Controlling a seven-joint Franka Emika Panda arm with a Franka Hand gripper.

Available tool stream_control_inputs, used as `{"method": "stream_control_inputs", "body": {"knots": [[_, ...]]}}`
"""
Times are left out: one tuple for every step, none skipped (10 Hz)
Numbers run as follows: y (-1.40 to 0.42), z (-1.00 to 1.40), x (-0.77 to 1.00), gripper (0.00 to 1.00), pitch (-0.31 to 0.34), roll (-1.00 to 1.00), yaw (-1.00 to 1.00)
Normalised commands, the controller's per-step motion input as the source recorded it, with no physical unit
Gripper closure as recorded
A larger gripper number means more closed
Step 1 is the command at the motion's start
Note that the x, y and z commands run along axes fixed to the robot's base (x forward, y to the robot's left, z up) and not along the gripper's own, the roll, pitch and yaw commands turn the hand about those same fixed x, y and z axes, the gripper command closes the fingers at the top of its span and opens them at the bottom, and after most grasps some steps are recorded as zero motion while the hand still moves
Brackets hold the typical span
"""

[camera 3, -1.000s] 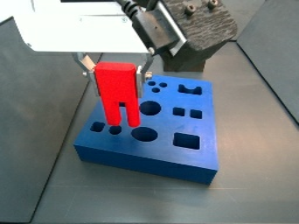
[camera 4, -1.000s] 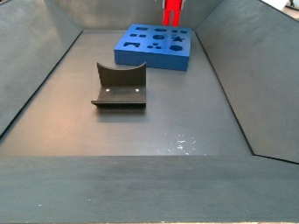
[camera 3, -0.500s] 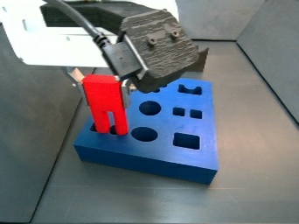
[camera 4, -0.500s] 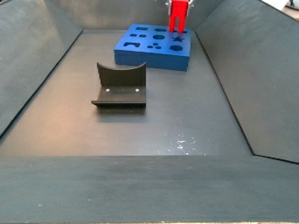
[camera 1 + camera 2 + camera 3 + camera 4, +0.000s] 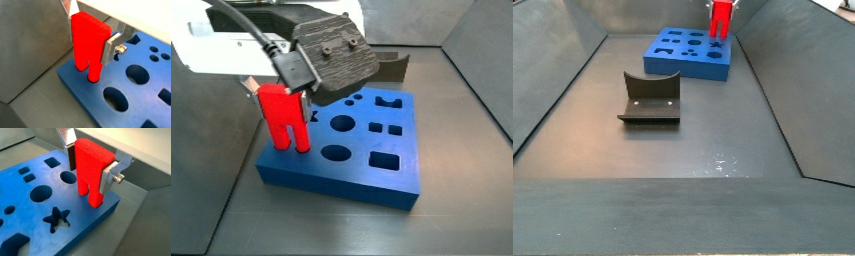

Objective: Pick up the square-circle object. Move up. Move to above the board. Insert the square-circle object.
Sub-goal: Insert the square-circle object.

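My gripper (image 5: 278, 92) is shut on the red square-circle object (image 5: 283, 117) and holds it upright over the near-left corner of the blue board (image 5: 372, 160). In both wrist views the silver fingers (image 5: 113, 44) (image 5: 113, 171) clamp the peg's (image 5: 89, 40) (image 5: 90, 168) upper block. Its two narrow legs reach down to the board's top (image 5: 117, 82) (image 5: 33, 203) close to the edge. I cannot tell whether they sit in holes. In a side view the peg (image 5: 722, 17) stands at the board's (image 5: 684, 55) far right corner.
A dark grey curved holder (image 5: 649, 98) stands on the grey floor, well clear of the board. Sloped grey walls (image 5: 560, 90) enclose the work area. The board has several open cut-outs (image 5: 335, 155) beside the peg.
The gripper has carried the red peg a little sideways towards the board's corner and lowered it, so the legs now reach the board's top.
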Motion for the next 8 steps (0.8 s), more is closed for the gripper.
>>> {"method": "stream_control_inputs", "body": {"knots": [[0.29, -0.04, -0.01, 1.0, -0.114, 0.02, 0.44], [0.01, -0.12, -0.07, 1.0, -0.084, 0.03, 0.22], [0.0, -0.3, -0.11, 1.0, -0.08, 0.12, 0.08], [-0.17, -0.37, -0.31, 1.0, -0.217, 0.41, 0.26], [-0.18, -0.33, -0.36, 1.0, -0.217, 0.45, 0.33], [-0.11, -0.46, -0.18, 1.0, -0.221, 0.34, 0.39], [-0.1, -0.53, -0.13, 1.0, -0.259, 0.24, 0.47], [-0.03, -0.67, -0.06, 1.0, -0.26, 0.1, 0.44]]}}
